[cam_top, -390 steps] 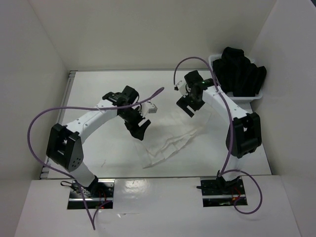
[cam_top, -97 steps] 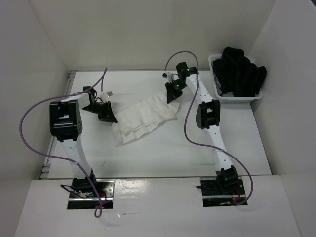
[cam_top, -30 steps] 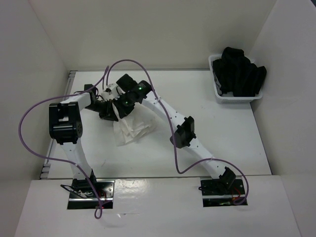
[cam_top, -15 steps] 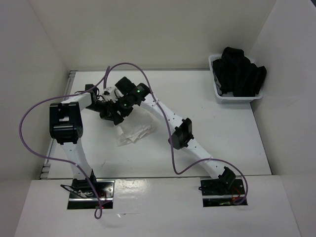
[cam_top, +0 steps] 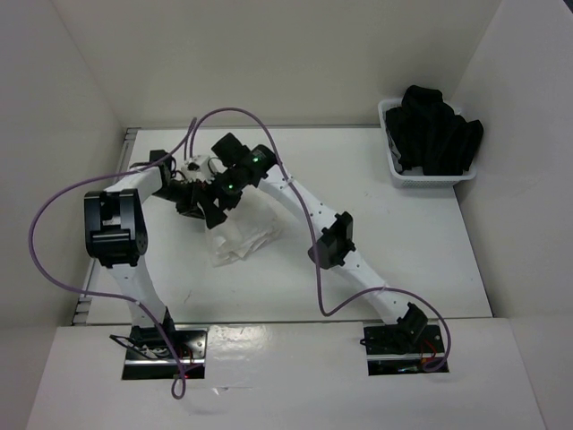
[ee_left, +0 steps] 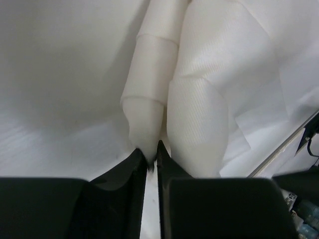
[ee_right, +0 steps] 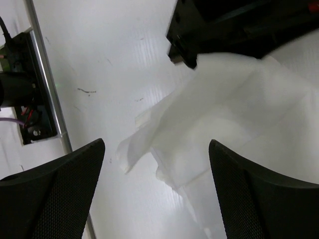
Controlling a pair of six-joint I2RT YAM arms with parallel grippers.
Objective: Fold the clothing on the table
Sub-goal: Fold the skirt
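Observation:
The clothing (cam_top: pixel 243 235), white and pleated, lies bunched and folded over itself on the table (cam_top: pixel 376 242), left of middle. My left gripper (cam_top: pixel 199 208) sits at its far left edge. In the left wrist view that gripper (ee_left: pixel 152 150) has its jaws almost together, with a rolled fold of the clothing (ee_left: pixel 149 99) pinched at the tips. My right gripper (cam_top: pixel 219 199) reaches across from the right and hovers just above the same edge. In the right wrist view it (ee_right: pixel 155 144) stands wide open, nothing between its fingers, with the clothing (ee_right: pixel 234 109) lying loose below.
A white basket (cam_top: pixel 421 179) holding black garments (cam_top: pixel 439 134) stands at the back right corner. A grey rail (ee_right: pixel 47 84) runs along the table's left edge. White walls close in the table on three sides. The left gripper's black body (ee_right: pixel 224 25) is close in front of my right fingers.
My right gripper has opened wide and let go of the clothing near the left gripper. The doubled-over fabric has settled. The left gripper stays at the same edge.

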